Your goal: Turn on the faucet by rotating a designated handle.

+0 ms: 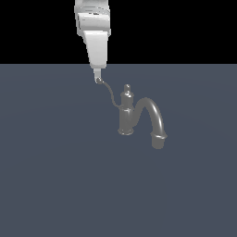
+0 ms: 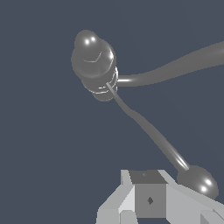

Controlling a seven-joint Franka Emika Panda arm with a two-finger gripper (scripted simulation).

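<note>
At the handle [image 1: 109, 92] ball tip of the unmarked faucet [image 1: 126, 115], jaws' spread cannot be told.

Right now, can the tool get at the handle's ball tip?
Probably yes. The tool sits right at the handle ball tip, and nothing stands between them; the faucet body and spout are off to the exterior view's right.
</note>
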